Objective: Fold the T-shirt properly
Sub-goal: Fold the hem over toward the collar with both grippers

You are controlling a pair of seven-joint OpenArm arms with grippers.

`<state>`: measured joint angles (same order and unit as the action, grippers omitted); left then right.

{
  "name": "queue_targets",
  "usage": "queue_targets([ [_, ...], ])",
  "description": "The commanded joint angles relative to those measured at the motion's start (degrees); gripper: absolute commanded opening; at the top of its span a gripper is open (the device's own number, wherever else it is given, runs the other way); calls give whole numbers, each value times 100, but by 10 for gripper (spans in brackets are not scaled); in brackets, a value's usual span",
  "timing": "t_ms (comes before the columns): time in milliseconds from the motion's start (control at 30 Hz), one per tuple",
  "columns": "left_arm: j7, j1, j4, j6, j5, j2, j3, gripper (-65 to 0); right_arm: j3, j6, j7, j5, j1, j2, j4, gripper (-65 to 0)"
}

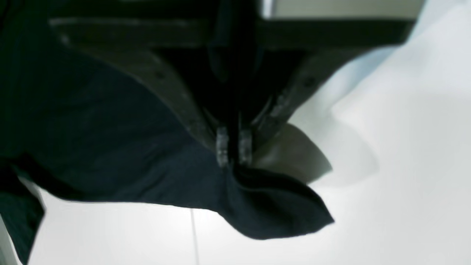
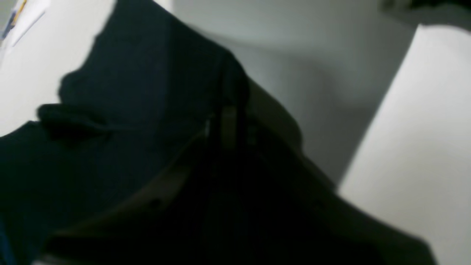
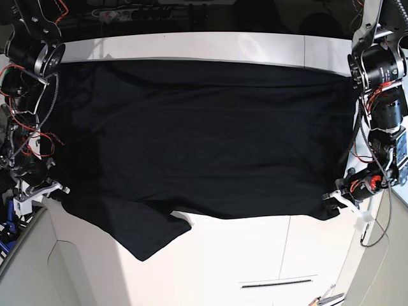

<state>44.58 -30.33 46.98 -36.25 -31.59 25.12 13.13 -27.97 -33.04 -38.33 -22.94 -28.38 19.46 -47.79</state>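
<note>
Left claw (image 1: 234, 151) pinches the T-shirt's (image 1: 121, 154) soft matte black cloth.

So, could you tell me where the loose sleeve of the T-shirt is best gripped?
Probably at its free corner: the sleeve of the T-shirt sticks out flat past the near hem onto bare table, so coming in from the near side meets one edge, away from both gripper-held corners.

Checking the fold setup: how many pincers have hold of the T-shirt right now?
2. The left pincer is shut on a corner of the T-shirt at the base view's right edge; the right pincer grips the cloth at its left edge, though blur hides the contact.
</note>
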Motion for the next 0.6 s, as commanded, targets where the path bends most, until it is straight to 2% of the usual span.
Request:
queue_targets([
  [0, 63, -184, 201, -116, -225, 144, 17, -650, -2, -48, 22, -238, -125, 138, -214, -650],
  [100, 640, -151, 422, -375, -704, 275, 17, -650, -2, -72, -317, -540, -9, 262, -435, -650],
  [300, 1338, 422, 1123, -375, -1495, 667, 17, -650, -4, -129, -549, -984, 610, 496, -1095, -650],
  [400, 1440, 990, 1792, -375, -1749, 881, 17, -650, -7, -127, -610, -1147, 1008, 573, -1519, -650],
  [567, 1440, 1888, 2717, -375, -1746, 1043, 17, -650, -59, -125, -610, -1204, 1641, 636, -2120, -650],
])
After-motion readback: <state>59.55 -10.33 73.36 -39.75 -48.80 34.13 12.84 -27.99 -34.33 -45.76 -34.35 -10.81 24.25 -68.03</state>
